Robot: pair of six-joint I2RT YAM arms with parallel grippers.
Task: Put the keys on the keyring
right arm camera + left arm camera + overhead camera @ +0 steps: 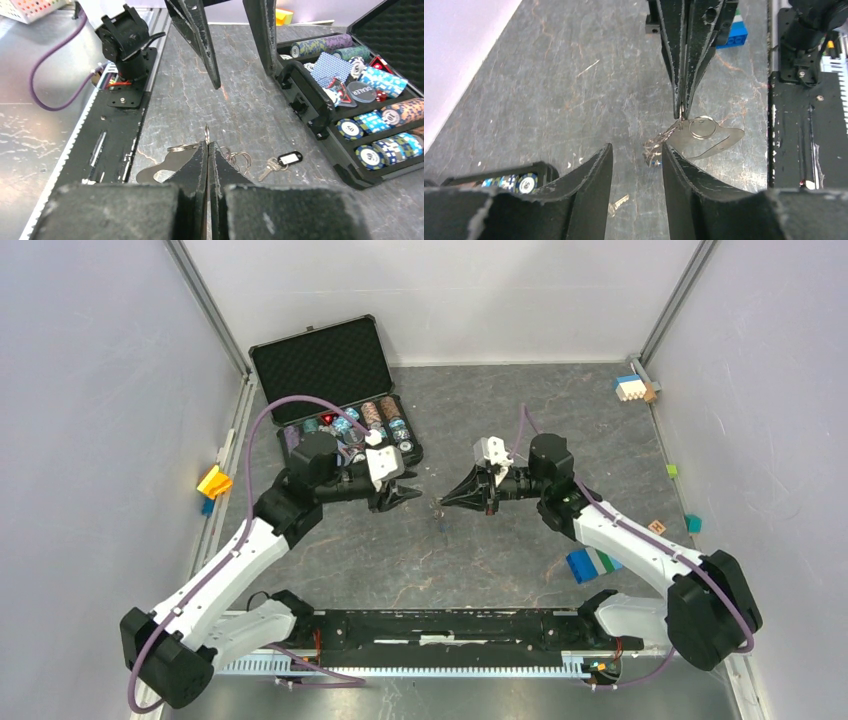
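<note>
Over the bench point(500, 560), right fingers point(672, 50) clamp the keyring point(699, 137); left fingers point(591, 185) stand apart, empty. Next, I judge, left should grip the keyring too.

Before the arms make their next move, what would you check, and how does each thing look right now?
1. Right gripper shut on the keyring: ok, a ring is pinched at its tips.
2. Left gripper open and holding nothing: ok.
3. Tagged key on the ring: not ok, it lies on the table.
4. Ring's coil pried open for threading: cannot tell.
5. Poker chip case clear of both grippers: ok.
</note>
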